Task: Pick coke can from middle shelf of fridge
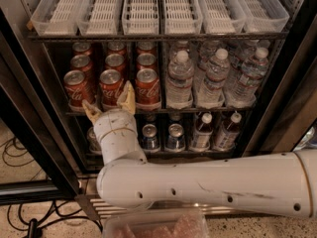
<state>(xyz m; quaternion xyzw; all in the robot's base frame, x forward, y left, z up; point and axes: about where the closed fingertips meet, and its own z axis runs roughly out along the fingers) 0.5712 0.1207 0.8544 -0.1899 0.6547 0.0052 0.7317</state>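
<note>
The fridge [29,103] stands open in front of me. On its middle shelf [198,109] several red coke cans stand in three lanes at the left; the front row holds a left can [76,89], a middle coke can [111,87] and a right can [147,87]. My gripper [110,102] is open at the shelf's front edge, just below the middle front can. Its tan fingertips [128,96] spread to either side of that can's base, and nothing is held. The white arm crosses the bottom of the view.
Several water bottles [214,78] fill the right of the middle shelf. White slotted trays [143,9] fill the rack above. Silver cans [174,137] and small bottles [229,131] stand on the lower shelf. Cables [20,152] lie on the floor at left.
</note>
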